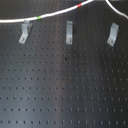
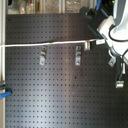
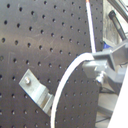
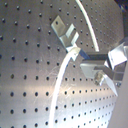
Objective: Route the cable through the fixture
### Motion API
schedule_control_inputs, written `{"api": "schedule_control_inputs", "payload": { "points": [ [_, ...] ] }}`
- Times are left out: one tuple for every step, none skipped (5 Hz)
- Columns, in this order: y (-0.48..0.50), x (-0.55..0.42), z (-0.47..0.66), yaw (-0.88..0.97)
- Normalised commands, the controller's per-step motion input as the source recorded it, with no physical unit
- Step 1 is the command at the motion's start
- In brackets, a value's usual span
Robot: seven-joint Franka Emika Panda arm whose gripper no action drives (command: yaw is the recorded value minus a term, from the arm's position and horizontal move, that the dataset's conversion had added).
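The cable (image 1: 55, 14) is shown in the first exterior view stretched along the top of the pegboard (image 1: 60, 85), rising from 9 o'clock toward 2 o'clock, its green band (image 1: 26, 20) just above the left clip (image 1: 24, 33) and its red band (image 1: 82, 5) beyond the middle clip (image 1: 70, 32); the right clip (image 1: 113, 34) stands apart below it. None of the three clips is seen to enclose the cable. In the first wrist view the gripper (image 3: 100, 62) is seen clamped on the cable, which curves from the fingers toward 7 o'clock past a clip (image 3: 37, 92). In the second exterior view the gripper (image 2: 95, 44) is largely masked by the arm (image 2: 117, 25). Contact between cable and left clip cannot be resolved.
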Motion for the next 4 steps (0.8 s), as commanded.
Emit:
{"api": "schedule_control_inputs", "payload": {
  "points": [
    [0.095, -0.115, -0.30, 0.78],
    [0.088, -0.165, -0.31, 0.70],
    [0.048, -0.274, -0.29, 0.55],
    [-0.004, -0.337, -0.27, 0.44]
  ]
}}
